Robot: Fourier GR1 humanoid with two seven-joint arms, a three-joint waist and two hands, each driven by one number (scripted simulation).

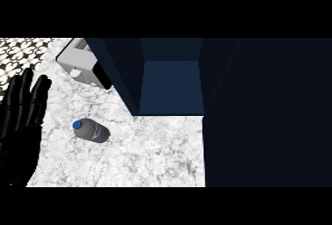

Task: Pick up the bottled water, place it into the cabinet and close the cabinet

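The bottle sits on the surface, probably light, stiff and slippery; its mid-body suits a grasp. The left robot hand rests open at left.

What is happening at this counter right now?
Nothing is being handled yet. The bottled water sits untouched on the marble counter, to the left of the open dark blue cabinet. The robot's left hand rests open at the view's left edge, fingers up, apart from the bottled water. The right hand does not show.
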